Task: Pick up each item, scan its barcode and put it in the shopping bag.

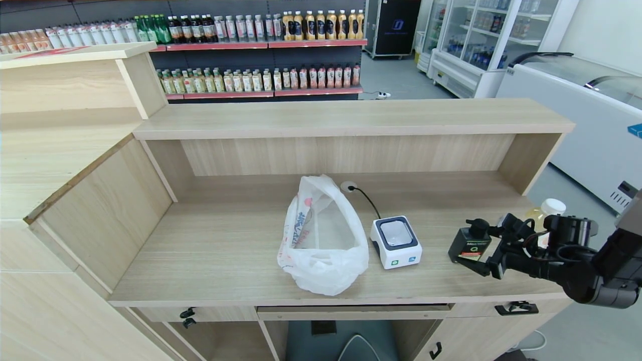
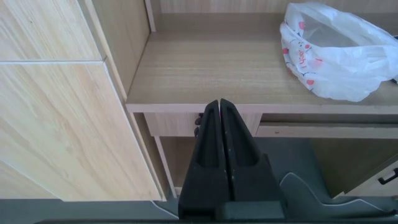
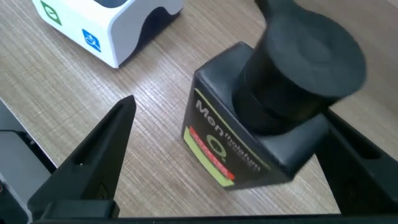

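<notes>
A black pump bottle [image 1: 469, 245] [image 3: 231, 158] with a red and green label stands on the wooden counter [image 1: 225, 250], right of the white barcode scanner [image 1: 395, 241] [image 3: 118, 28]. My right gripper [image 1: 480, 251] [image 3: 233, 118] is open, its fingers on either side of the bottle; one finger [image 3: 93, 168] stands clearly apart from it. The white shopping bag [image 1: 321, 235] [image 2: 336, 56] lies open-mouthed left of the scanner. My left gripper [image 2: 219, 124] is shut and empty, below the counter's front edge at its left part.
A pale bottle with a white cap [image 1: 549, 208] stands behind my right arm near the counter's right end. The scanner's cable [image 1: 363, 198] runs to a hole at the back. A raised shelf and side walls enclose the counter. Drawers with black handles [image 1: 515, 307] sit below.
</notes>
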You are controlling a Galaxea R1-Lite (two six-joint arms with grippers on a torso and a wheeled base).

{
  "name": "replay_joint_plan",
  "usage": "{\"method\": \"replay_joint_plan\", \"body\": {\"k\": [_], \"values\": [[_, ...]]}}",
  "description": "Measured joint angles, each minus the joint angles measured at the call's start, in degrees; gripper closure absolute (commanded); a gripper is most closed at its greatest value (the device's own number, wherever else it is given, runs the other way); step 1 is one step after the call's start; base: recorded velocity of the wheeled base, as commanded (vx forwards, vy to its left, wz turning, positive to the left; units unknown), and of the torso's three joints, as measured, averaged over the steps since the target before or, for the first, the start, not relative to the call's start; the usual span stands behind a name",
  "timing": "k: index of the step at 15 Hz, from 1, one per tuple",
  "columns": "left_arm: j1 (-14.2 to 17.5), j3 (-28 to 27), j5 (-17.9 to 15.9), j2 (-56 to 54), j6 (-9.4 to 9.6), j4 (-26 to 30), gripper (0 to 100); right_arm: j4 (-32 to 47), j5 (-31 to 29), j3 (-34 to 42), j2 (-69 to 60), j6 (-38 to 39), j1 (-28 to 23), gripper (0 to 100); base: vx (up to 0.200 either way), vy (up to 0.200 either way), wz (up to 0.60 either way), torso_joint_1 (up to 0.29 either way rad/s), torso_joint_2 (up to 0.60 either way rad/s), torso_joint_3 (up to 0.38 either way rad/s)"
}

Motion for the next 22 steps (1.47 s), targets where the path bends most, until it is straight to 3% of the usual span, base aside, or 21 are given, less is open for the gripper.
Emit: {"method": "replay_joint_plan", "body": {"k": [5, 6, 16, 22], "values": [[0.0, 0.0, 0.0, 0.0, -0.01, 0.0, 100, 0.0, 1.9, -1.0, 1.7, -0.1, 1.3, 0, 0.000, 0.000, 0.00, 0.000, 0.00, 0.000], [0.0, 0.0, 0.0, 0.0, -0.01, 0.0, 100, 0.0, 2.2, -0.9, 1.8, -0.1, 1.4, 100, 0.000, 0.000, 0.00, 0.000, 0.00, 0.000], [0.0, 0.0, 0.0, 0.0, 0.00, 0.0, 100, 0.1, 2.0, -0.8, -0.3, -0.4, -1.6, 100, 0.000, 0.000, 0.00, 0.000, 0.00, 0.000], [0.0, 0.0, 0.0, 0.0, 0.00, 0.0, 100, 1.9, 3.8, 3.9, -15.9, -1.2, -4.2, 100, 0.000, 0.000, 0.00, 0.000, 0.00, 0.000]]}}
